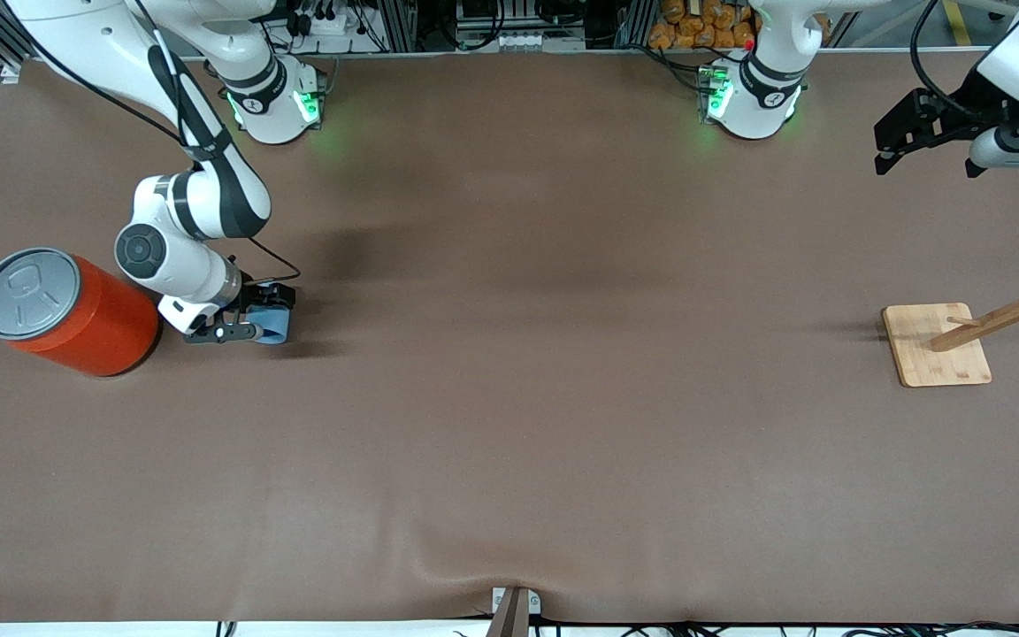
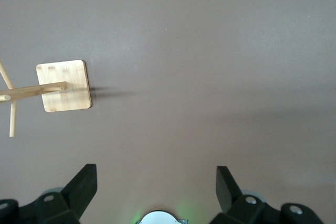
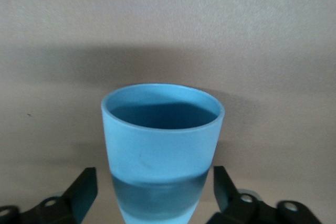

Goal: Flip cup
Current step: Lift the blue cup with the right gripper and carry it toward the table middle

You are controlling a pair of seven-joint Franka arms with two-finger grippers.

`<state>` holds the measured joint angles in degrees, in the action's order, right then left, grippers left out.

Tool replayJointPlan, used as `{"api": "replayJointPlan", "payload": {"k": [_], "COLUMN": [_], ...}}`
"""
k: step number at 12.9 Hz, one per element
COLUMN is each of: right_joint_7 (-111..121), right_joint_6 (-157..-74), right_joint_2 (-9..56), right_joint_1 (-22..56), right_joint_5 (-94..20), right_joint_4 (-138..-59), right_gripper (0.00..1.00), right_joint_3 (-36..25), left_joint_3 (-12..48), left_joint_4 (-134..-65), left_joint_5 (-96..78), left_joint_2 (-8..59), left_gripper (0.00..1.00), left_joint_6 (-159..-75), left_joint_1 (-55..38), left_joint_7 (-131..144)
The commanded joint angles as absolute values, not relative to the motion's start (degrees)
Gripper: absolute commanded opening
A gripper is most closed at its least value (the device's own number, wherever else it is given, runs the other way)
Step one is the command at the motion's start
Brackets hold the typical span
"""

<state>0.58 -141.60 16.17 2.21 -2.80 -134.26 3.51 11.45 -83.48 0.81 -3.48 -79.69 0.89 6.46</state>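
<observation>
Right hand (image 1: 264, 324) is low at the worktop (image 1: 509, 425), its fingers (image 3: 84, 187) set either side of the cup (image 1: 273, 324), toward the right arm's end and just beside the orange can (image 1: 67, 311). In the right wrist view the cup (image 3: 161, 145) sits between the two fingers with thin gaps on both sides, so you're not clamped yet; call it narrowing around the cup, no grip confirmed. Step in hand looks like the grasp before the flip. Next you need to finish the squeeze on the cup's lower body, lift clear of the worktop, then rotate the wrist to turn it over. Watch the orange can beside the arm's elbow side: swing away from it, toward the bare middle of the worktop, where you have plenty of room. Left hand (image 1: 903, 133) waits up in the air, fingers (image 2: 79, 187) spread wide and holding nothing, over the left arm's end, with the wooden rack (image 1: 961, 341) well apart from the cup. Nothing else crowds the cup.
</observation>
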Motion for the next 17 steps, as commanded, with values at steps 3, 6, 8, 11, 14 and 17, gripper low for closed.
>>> {"api": "replayJointPlan", "payload": {"k": [3, 6, 8, 11, 14, 17], "right_joint_7": [1.1, 0.5, 1.0, 1.7, 2.1, 4.9], "right_joint_6": [-144.8, -138.1, -130.4, -122.3, -122.5, -122.3], "right_joint_2": [17.6, 17.6, 17.7, 22.1, 28.6, 38.6], "right_joint_1": [1.9, 4.3, 5.5, 11.0, 21.9, 31.9], "right_joint_5": [-3.2, -3.5, -3.5, -3.3, -1.6, 12.5], "right_joint_4": [-134.1, -126.6, -118.3, -103.2, -91.3, -79.1], "right_gripper": [0.0, 0.0, 0.0, 0.0, 0.0, 0.0], "right_joint_3": [4.0, 4.8, 7.7, 12.3, 12.9, 12.9], "left_joint_3": [11.5, 10.9, 10.8, 10.7, 10.8, 10.8], "left_joint_4": [-83.1, -83.1, -83.1, -83.1, -83.1, -83.1], "left_joint_5": [0.4, 0.4, 0.4, 0.4, 0.4, 0.4], "left_joint_2": [-4.3, -4.3, -4.4, -4.4, -4.4, -4.3], "left_gripper": [1.0, 1.0, 1.0, 1.0, 1.0, 1.0], "left_joint_6": [-79.4, -79.0, -78.9, -78.9, -78.9, -78.9], "left_joint_1": [1.8, 1.9, 1.9, 1.9, 1.9, 1.8], "left_joint_7": [6.2, 6.0, 6.1, 6.1, 6.1, 6.2]}}
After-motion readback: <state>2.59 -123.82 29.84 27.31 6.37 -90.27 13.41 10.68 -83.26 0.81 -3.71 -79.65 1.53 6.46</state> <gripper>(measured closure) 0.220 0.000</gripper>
